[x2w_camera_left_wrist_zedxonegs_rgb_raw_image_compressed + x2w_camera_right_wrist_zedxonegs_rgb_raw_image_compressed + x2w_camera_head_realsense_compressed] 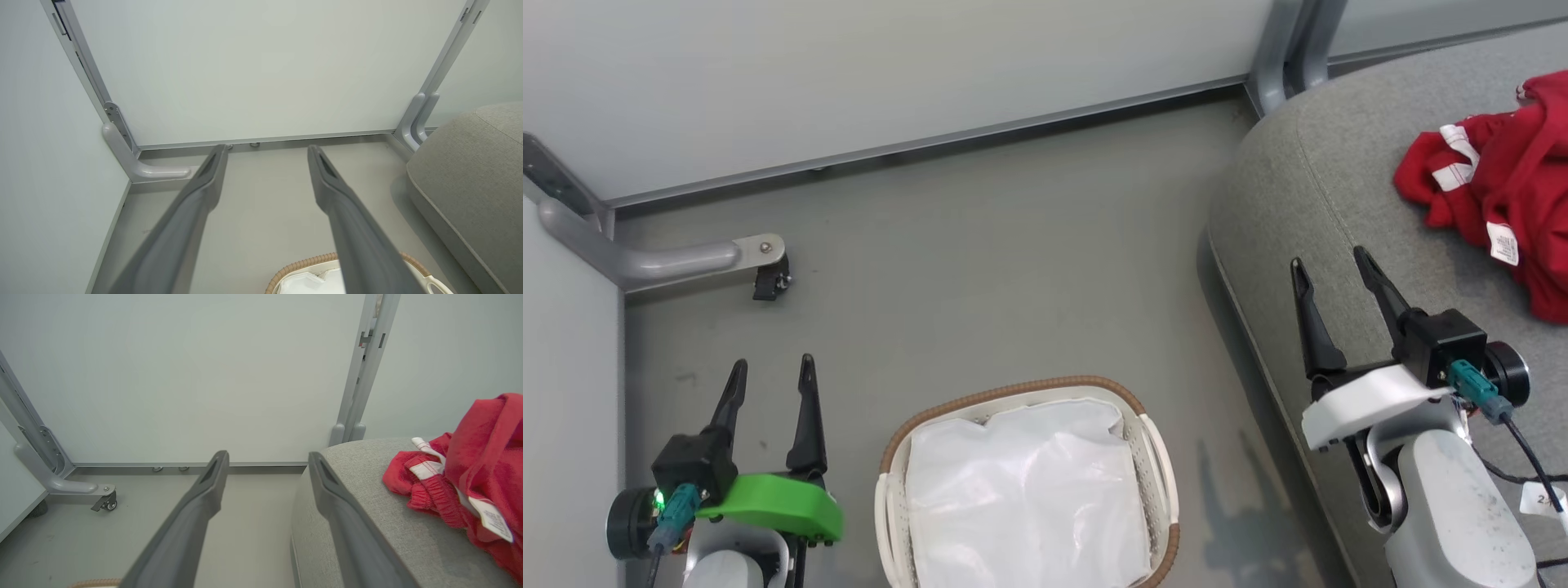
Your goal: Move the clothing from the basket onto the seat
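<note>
Clothing (1519, 180) lay in a crumpled bright red heap on the seat (1331, 188), off to my right, with white trim and small white labels turned up. Part of it ran past the frame edge in the head view, so I could not tell whether it was one garment or several. Through the right wrist view I saw elastic gathering along one red hem and a printed label at the near side. The basket (1013, 390) stood on the grey floor (980, 269) between my arms, apart from the seat, its white cloth liner (1029, 498) rumpled inside. My left gripper (773, 361) hovered beside the basket, fingers spread wide, holding nothing. My right gripper (1328, 256) hung over the seat's edge, likewise spread and empty, near the clothing but not touching it.
</note>
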Robot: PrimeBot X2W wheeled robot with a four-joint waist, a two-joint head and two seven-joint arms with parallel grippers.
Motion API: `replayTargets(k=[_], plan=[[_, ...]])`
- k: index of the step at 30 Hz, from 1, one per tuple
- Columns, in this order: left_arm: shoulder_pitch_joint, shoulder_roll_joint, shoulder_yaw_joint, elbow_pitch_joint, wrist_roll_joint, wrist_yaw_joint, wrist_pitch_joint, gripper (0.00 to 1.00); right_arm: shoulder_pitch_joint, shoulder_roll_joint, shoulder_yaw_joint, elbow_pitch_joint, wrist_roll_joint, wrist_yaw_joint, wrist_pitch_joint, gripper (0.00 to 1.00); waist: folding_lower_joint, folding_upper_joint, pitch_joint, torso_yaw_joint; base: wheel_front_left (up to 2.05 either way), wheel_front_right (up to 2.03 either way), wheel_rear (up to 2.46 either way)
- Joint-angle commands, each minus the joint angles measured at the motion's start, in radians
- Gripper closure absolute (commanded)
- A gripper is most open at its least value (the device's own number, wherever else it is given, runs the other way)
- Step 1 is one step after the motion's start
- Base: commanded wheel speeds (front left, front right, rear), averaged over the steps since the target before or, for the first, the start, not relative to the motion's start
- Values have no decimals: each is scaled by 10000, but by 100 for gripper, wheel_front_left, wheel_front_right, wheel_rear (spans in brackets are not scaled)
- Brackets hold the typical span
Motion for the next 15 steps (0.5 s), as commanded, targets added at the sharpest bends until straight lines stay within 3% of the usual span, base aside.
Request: replayTargets(k=[1, 15], plan=[[314, -55, 183, 18, 76, -31, -38, 0, 306, -24, -29, -6, 57, -11, -24, 0, 0, 0, -459, 438, 0, 0, 0], [1675, -246, 807, 53, -118, -31, -36, 0, 1747, 8, 40, 114, 335, -12, -23, 0, 0, 0, -1209, 618, 0, 0, 0]])
